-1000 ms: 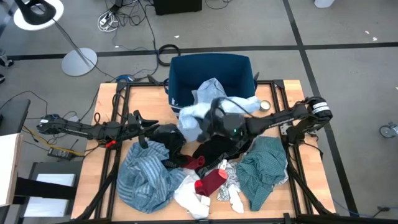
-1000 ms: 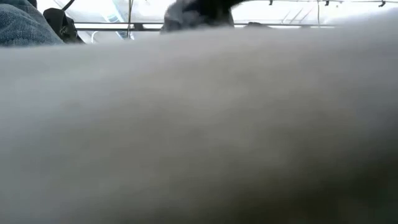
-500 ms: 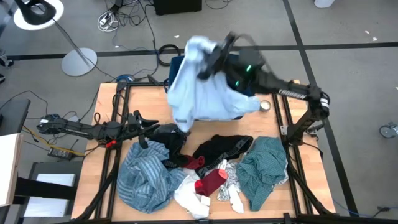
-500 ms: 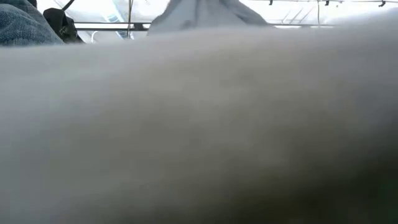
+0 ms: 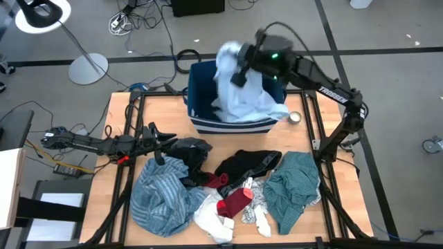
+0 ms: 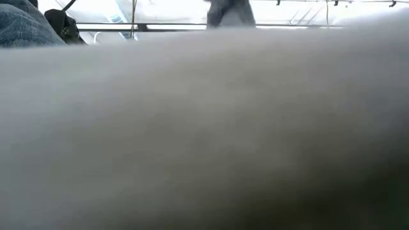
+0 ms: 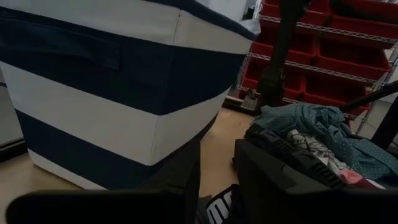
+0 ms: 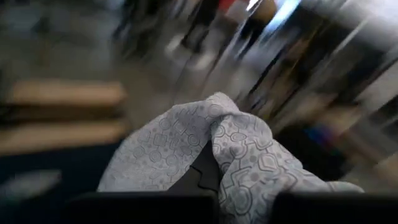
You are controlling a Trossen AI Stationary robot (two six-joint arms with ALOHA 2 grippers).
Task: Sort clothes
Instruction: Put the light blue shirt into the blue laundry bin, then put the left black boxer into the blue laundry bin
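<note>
We note two arms of dark, slender tubular links. The right arm (image 5: 325, 86) carries white lettering along one link, a white band at its base joint, and a green indicator light near the wrist. The left arm (image 5: 90, 143) shows small red cable accents.

Low view almost wholly blocked by blurred grey cloth (image 6: 204, 140).
</note>
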